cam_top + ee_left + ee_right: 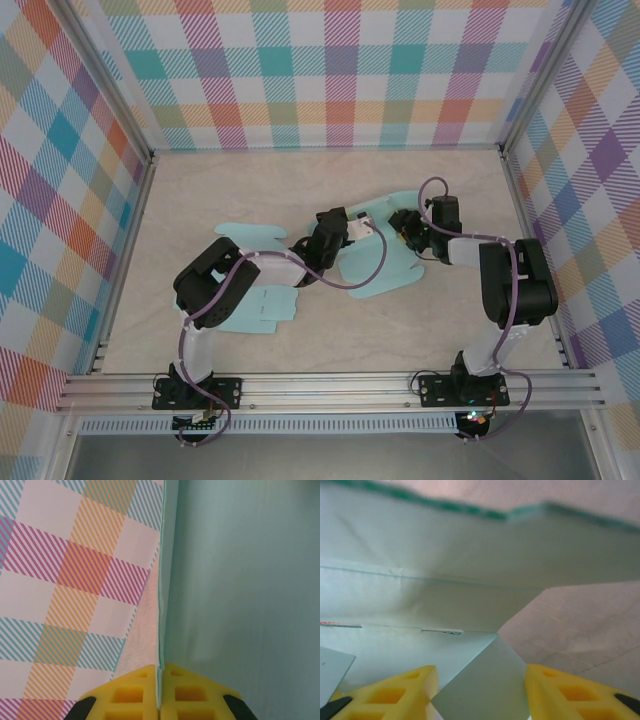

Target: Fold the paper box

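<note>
Box (pixel 385 270) long axis left-right, between both hands. Left hand (pixel 160 680) clamped on panel edge (pixel 161 605). Right hand (pixel 480 672) fingers apart, flap (pixel 485 700) straight ahead between them.

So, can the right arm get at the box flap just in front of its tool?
Probably yes: the flap sits inside the open right tool, with nothing visibly in the way.

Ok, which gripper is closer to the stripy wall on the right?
Right. The right gripper is over the right part of the paper box, nearer that wall; the left gripper is mid-box, farther.
</note>
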